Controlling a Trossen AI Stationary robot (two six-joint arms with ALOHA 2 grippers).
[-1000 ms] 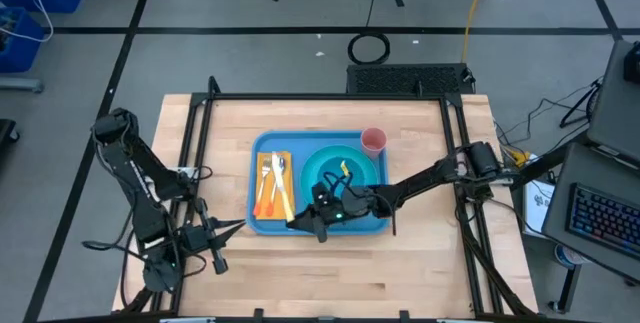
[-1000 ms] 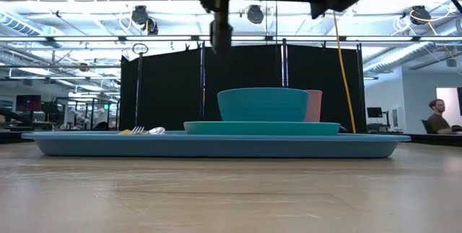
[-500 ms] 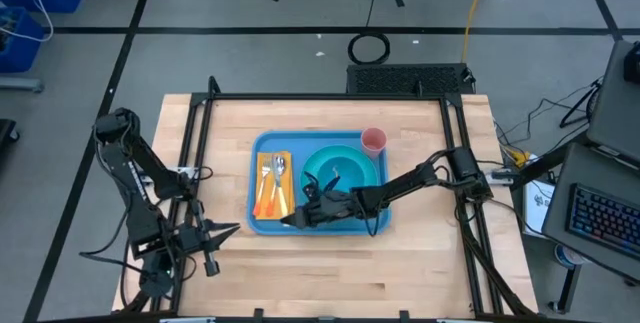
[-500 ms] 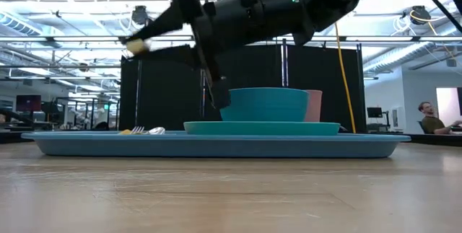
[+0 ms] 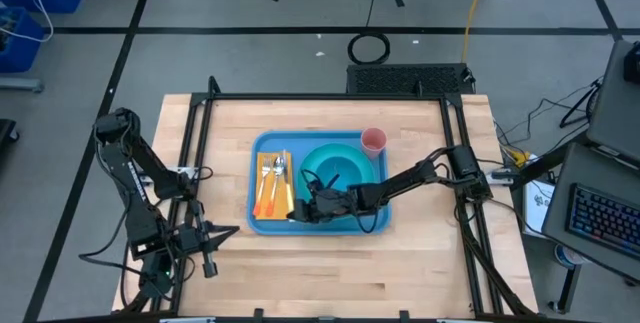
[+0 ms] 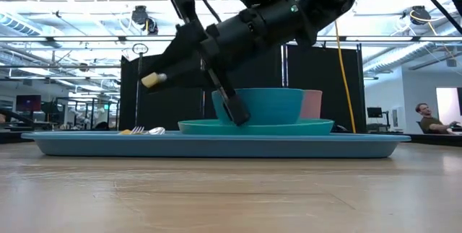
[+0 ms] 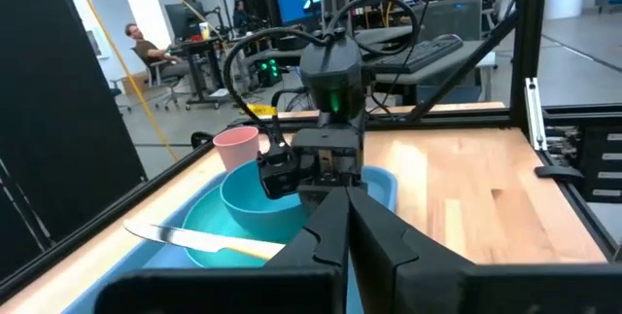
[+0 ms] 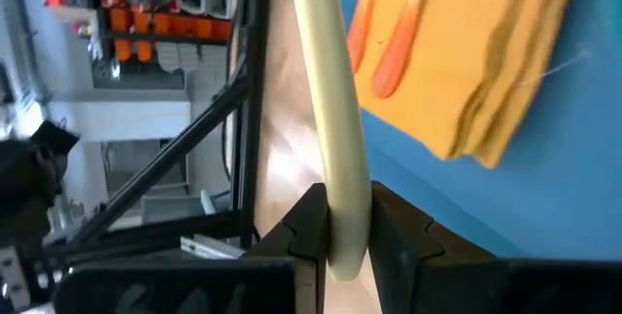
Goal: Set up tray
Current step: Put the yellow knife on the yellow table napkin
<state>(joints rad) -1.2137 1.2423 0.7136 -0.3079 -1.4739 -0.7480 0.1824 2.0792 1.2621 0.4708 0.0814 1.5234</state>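
While the blue tray (image 5: 262, 223) sits mid-counter, the right end effector (image 5: 297, 211) is clamped on a cream-handled knife (image 8: 335, 139) — better to lower it flat onto the orange napkin (image 5: 273, 191). Left end effector (image 5: 205, 263): closed, empty.

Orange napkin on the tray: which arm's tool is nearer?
Right. The right tool is over the tray, right beside the orange napkin. The left tool sits off the tray near the table's left front corner.

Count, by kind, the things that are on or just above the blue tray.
Plate: 1
Bowl: 1
Cup: 1
Napkin: 1
Fork: 1
Spoon: 1
Knife, held in the right gripper: 1
Total: 7
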